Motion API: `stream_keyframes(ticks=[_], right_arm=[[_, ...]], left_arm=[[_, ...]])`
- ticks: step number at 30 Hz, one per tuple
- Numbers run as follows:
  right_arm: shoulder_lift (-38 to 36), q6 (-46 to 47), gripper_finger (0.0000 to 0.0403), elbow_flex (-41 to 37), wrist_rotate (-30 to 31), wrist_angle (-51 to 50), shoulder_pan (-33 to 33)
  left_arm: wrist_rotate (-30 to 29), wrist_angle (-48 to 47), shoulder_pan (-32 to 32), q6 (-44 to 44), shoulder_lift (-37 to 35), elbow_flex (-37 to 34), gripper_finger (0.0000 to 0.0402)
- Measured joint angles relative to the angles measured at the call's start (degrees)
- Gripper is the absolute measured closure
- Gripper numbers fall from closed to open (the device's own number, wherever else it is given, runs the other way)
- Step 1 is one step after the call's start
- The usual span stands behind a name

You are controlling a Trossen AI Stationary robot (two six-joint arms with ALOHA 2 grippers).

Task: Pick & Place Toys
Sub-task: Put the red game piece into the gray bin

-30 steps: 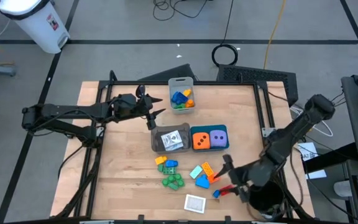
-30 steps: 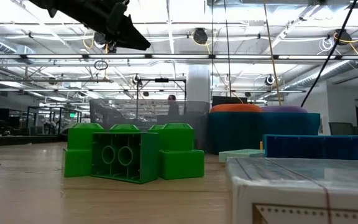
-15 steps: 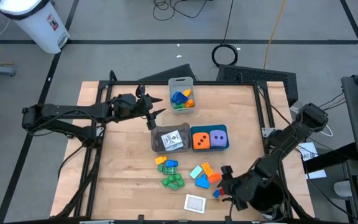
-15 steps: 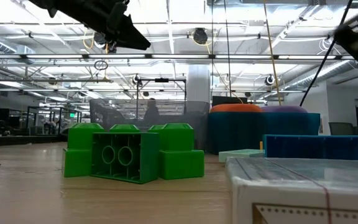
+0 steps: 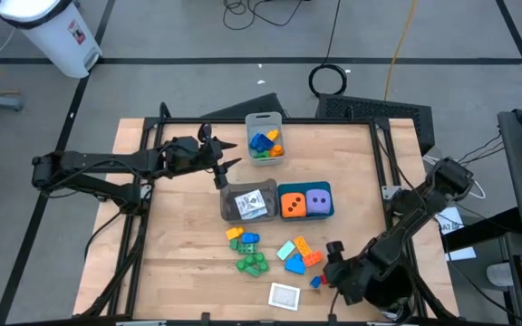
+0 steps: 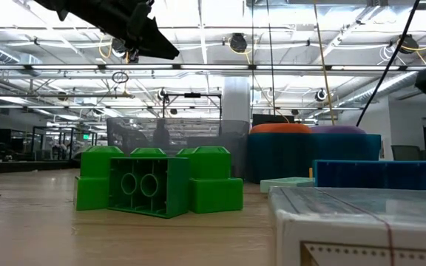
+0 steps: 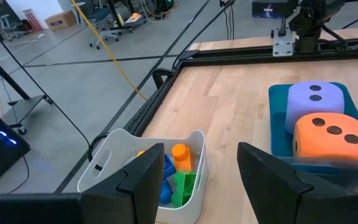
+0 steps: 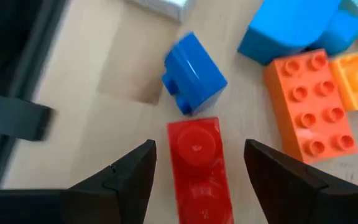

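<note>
Loose toys lie on the table near its front edge: a green brick, a yellow and blue pair, an orange brick, a larger blue brick, a small blue brick, a small red brick and a white-edged card. My right gripper hangs open, slanting down over the red brick, one finger on each side and clear of it. My left gripper waits open in the air at the far left, beside the pale bin holding bricks.
A grey bin with cards and a teal bin holding an orange die and a purple die stand mid-table. In the low view the green brick and the card fill the foreground. Bare wood lies at the left.
My right gripper has come down toward the red brick near the table's front edge and has tipped to point more steeply downward. The toys have stayed where they were.
</note>
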Motion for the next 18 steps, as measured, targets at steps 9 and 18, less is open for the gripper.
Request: stream_keyframes(ticks=[9,18], right_arm=[[2.78,-2.61,0.0214,-0.02,-1.51,0.88,-0.07],[0.63,-5.43,0.0285,-0.02,-2.9,0.66,-1.28]], left_arm=[[0.0,0.14,0.0,0.0,0.0,0.0,0.0192],[0.0,0.37,0.0,0.0,0.0,0.0,0.0192]])
